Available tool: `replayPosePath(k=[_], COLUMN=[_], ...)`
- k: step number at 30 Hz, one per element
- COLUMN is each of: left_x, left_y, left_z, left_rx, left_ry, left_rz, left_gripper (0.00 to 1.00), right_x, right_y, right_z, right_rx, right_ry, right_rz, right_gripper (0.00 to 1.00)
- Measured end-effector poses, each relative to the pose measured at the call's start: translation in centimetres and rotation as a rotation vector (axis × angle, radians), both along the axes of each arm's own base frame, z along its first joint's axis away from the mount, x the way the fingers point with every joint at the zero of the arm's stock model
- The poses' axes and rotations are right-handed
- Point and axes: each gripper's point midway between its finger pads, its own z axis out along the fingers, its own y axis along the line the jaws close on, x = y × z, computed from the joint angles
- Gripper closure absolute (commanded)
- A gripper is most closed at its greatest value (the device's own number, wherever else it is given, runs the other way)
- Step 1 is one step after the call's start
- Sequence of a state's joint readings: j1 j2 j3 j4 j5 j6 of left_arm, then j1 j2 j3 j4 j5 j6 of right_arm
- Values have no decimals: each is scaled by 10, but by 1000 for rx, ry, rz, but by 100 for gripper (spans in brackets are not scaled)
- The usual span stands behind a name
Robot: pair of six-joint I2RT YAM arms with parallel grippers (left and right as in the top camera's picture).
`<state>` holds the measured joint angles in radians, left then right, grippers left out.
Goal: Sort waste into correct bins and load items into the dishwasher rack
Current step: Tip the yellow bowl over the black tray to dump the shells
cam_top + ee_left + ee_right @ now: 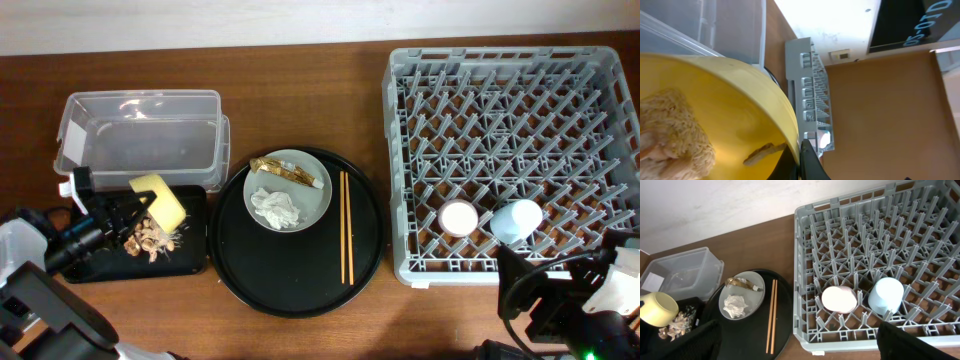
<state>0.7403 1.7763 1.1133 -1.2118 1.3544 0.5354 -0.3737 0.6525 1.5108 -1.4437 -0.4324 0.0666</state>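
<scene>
The small yellow bowl was found tipped on its side over the rear edge of the shallow flat black rectangular tray, just in front of the clear plastic rectangular tub. The left pincer was clenched on the bowl's rim, and the left wrist view showed one dark finger against the rim's outer edge. Brownish food scraps with rice-like bits lay heaped on the tray below the bowl's mouth. Inside the bowl, a pale rice-like clump and a thin brown sliver clung to the glossy wall, so the emptying is judged unfinished. To do it well, the bowl would need a steeper tilt with its mouth kept over the tray, and perhaps a gentle shake, so that nothing drops onto the wooden tabletop. The grip on the rim should stay firm, as a smooth bowl may slip. Beyond this, the crumpled white paper napkin and crinkled golden-brown wrapper sat on the pale grey-green round plate. The right pincer was released, jaws wide apart, near the large grey plastic dishwasher rack.
</scene>
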Motion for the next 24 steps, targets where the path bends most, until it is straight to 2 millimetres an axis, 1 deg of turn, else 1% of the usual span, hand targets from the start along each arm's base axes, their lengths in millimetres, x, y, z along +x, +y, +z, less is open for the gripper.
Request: replayPosePath(k=[2,5,7,10,11,12,14,17,24], left_x=[-3,-3,-7,-6,-10,-13,-10,-17,-21], left_y=[-3,-2,-3,-2,-5,-8,-5,-12,-15], left_z=[3,6,11,8,9,11,10,15,10], left_rx=[-16,-25,-59,-14,-55,-75,-46,-100,-52], left_ry=[-6,-31,-17,-53,-12,-5,-58,-7,-21], left_rz=[-3,6,16,4,6,7,9,4,-31], left_gripper=[100,100,100,100,100,100,100,100,100], right_x=[0,0,0,0,0,0,0,0,0], right_y=[0,0,0,0,0,0,0,0,0], right_z=[0,0,0,0,0,0,0,0,0], right_rx=[0,1,0,0,0,0,0,0,0], right_ry=[0,0,0,0,1,0,0,0,0], right_rz=[0,0,0,0,0,0,1,0,0], right_gripper=[1,2,1,1,1,1,1,1,1])
